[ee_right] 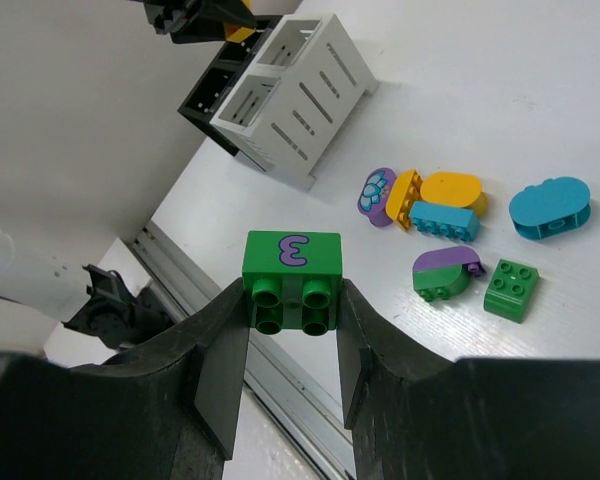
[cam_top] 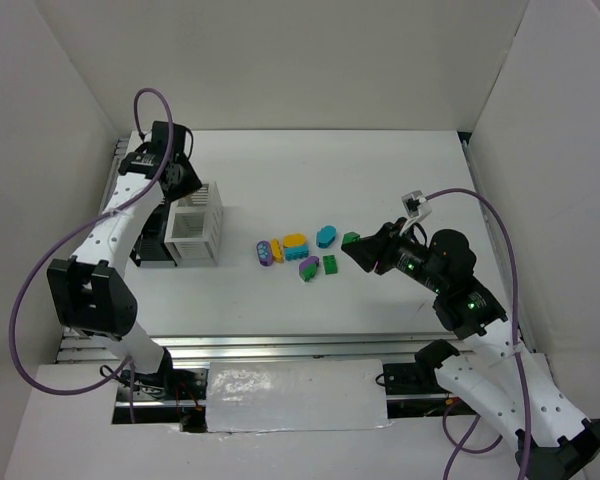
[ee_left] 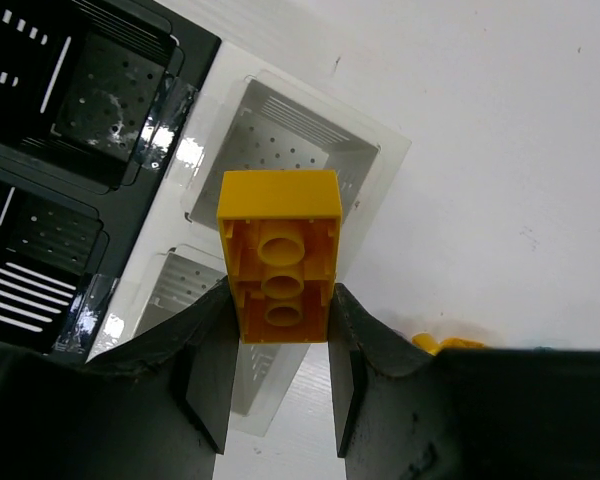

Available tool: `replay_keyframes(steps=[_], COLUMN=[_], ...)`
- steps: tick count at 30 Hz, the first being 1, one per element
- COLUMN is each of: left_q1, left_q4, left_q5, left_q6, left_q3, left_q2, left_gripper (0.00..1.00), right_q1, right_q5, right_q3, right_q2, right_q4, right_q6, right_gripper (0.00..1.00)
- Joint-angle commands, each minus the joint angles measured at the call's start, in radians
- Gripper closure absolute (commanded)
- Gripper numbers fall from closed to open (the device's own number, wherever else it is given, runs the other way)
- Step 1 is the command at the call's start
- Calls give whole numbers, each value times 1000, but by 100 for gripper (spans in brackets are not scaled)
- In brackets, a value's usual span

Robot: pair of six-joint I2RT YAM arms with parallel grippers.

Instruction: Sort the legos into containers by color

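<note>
My left gripper (ee_left: 280, 312) is shut on a yellow brick (ee_left: 279, 235) and holds it over the far compartment of the white container (ee_left: 360, 165), with the black container (ee_left: 40, 180) to its left. My right gripper (ee_right: 292, 308) is shut on a green brick with a purple mark (ee_right: 292, 262), held above the table to the right of the loose legos. These are a purple (cam_top: 265, 253), a yellow (cam_top: 277, 250), a rounded yellow-orange (cam_top: 296, 240), two teal (cam_top: 326, 236), a purple-green (cam_top: 308, 267) and a green brick (cam_top: 332, 264). Both containers' compartments look empty.
The white container (cam_top: 195, 225) and black container (cam_top: 152, 242) stand side by side at the table's left edge, under the left arm. White walls close in the table on three sides. A metal rail (cam_top: 280, 345) runs along the near edge.
</note>
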Motion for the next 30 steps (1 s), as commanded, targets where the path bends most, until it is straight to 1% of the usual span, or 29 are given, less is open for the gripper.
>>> replay_keyframes(steps=[1,5,10,13,17,19,22,23,25,26,30], left_q1=[5,5,5,5,6,6,8,8,8,8,11], left_q4=[74,122,162,176,194,197,212,214,214,217,231], left_q5=[40,36,31,28,16,8,8,7,4,1,-1], left_q6=[-28,-42,-56,-65,-76,-85,-85,-88,-97,-100,-110], left_q3=[-24,-55,-58,-52,-65,-73,-88,-92,-99,-110,-125], left_q2=[8,19,42,67,79,87,96,97,94,90,64], left_gripper=[92,85,83,80,73,71,62,54,46,40,31], right_q1=[9,9,9,8,8,9,9,9,8,8,8], right_q5=[-3,-8,-17,-31,-41,-40,-41,-47,-51,-57,-61], right_q3=[2,10,7,5,2,4,4,2,2,1,-6], right_q2=[-5,7,13,24,30,30,32,33,36,42,48], right_q4=[20,14,20,23,23,18,17,23,24,24,32], right_q6=[-6,-14,-13,-13,-16,-20,-25,-28,-26,-28,-25], right_gripper=[100,100,100,100,100,100,100,100,100,100,100])
